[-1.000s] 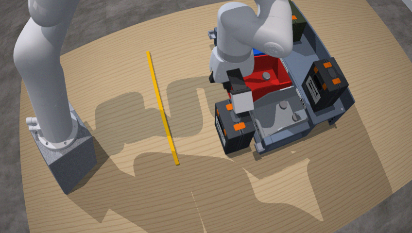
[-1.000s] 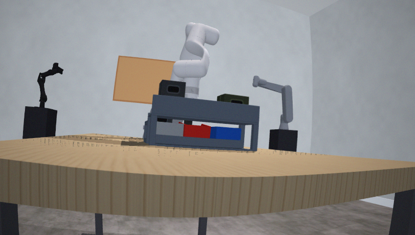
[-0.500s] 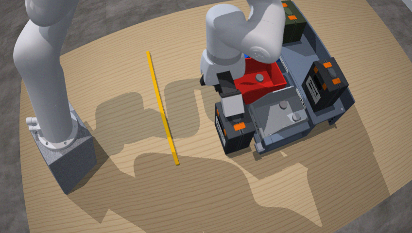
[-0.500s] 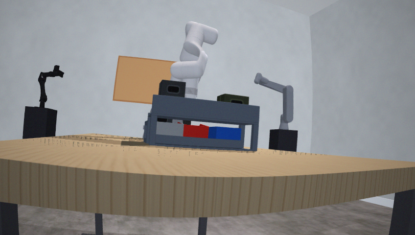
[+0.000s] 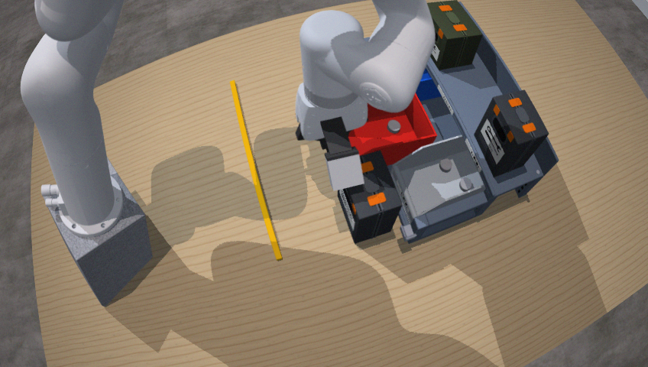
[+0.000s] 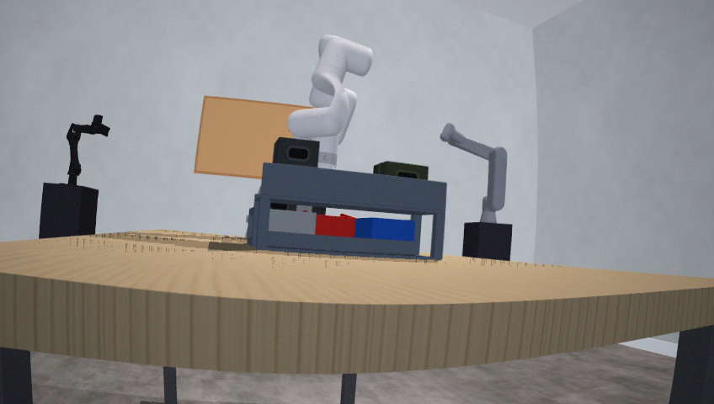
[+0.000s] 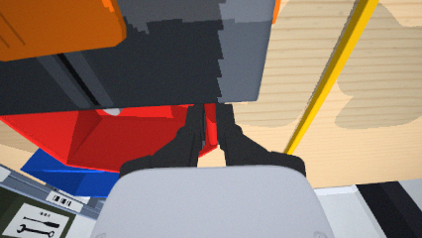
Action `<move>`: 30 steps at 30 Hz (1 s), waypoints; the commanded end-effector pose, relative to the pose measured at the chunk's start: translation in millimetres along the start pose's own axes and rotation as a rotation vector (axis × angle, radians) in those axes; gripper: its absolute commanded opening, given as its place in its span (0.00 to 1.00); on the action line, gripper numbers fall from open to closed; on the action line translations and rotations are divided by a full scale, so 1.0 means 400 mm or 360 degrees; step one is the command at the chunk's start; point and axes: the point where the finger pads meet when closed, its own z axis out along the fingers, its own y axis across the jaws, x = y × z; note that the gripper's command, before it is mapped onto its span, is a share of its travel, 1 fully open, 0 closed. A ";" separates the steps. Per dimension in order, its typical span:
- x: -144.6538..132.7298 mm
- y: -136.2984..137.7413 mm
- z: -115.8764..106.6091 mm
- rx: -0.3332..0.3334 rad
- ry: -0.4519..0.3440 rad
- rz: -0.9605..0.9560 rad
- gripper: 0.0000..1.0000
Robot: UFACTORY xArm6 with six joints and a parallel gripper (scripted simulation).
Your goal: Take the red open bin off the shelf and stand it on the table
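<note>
Jaws (image 5: 313, 141) clamped on front wall of red bin (image 5: 420, 125) (image 6: 334, 225) (image 7: 134, 136); bin partway out of shelf (image 5: 513, 183) (image 6: 350, 188) (black case (image 5: 374, 222) (image 7: 173, 64) close by). Left: clearing shelf, setting on tabletop (image 5: 295, 313) (image 6: 350, 285) (image 7: 277, 144), release.

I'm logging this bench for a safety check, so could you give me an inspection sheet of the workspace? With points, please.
Surface: wood-grain table (image 5: 227, 313) (image 6: 350, 275) (image 7: 396, 164), crossed by shadows.
Job's things: shelf (image 5: 513, 179) (image 6: 350, 188) (image 7: 25, 180) with grey bin (image 5: 422, 190) (image 6: 293, 221), two parts visible; blue bin (image 5: 427, 86) (image 6: 391, 229) (image 7: 64, 174); red bin (image 5: 386, 145) (image 6: 335, 225) (image 7: 134, 144), one part visible, front jutting past the shelf.
Clutter: black toolbox (image 5: 374, 222) (image 7: 173, 64) before the shelf; another black case (image 5: 520, 136) (image 6: 280, 150) and green case (image 5: 459, 43) (image 6: 401, 167) (image 7: 15, 195) on top; yellow strip (image 5: 254, 168) (image 7: 332, 74) on the table.
Grippers: tool (image 5: 336, 145) (image 7: 210, 102) shut on the red bin's front edge.
Cables: nothing seen.
Surroundings: black arm (image 6: 74, 150), grey arm (image 6: 496, 175), both on pedestals; orange board (image 6: 230, 135) behind.
</note>
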 end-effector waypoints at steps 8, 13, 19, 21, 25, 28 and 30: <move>0.000 0.072 -0.002 0.0004 0.0000 -0.0001 0.00; 0.000 0.072 -0.002 0.0004 0.0000 -0.0001 0.00; 0.000 0.117 -0.001 0.0003 0.0001 0.0000 0.00; 0.000 0.162 -0.001 0.0003 0.0000 -0.0001 0.00; 0.000 0.184 -0.001 0.0003 0.0000 -0.0001 0.00; 0.000 0.184 -0.001 0.0003 0.0000 -0.0001 0.00; 0.000 0.184 -0.001 0.0003 0.0000 -0.0001 0.00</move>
